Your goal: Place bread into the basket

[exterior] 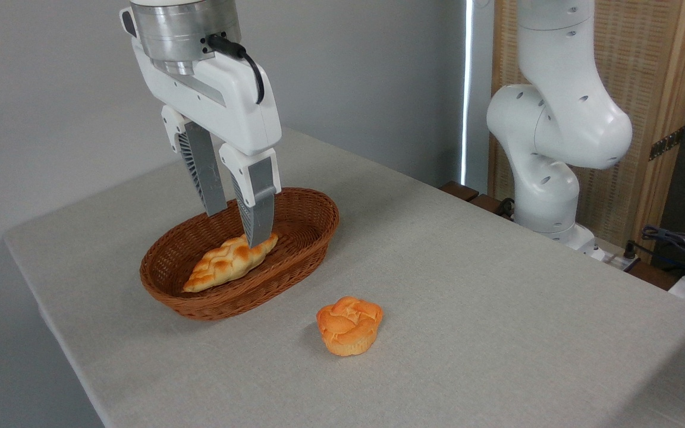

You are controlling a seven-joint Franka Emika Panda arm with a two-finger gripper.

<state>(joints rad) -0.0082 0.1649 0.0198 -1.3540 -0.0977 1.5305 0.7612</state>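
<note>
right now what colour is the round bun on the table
Orange-golden, with a swirled knotted top: the round bun, clearest in the fixed camera view.

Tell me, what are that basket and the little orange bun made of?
The basket looks like woven wicker, reddish-brown with a slight sheen; the woven strands show. The bun has a smooth, evenly orange surface, so it may be a foam or plastic imitation rather than real bread, though I cannot tell.
</note>
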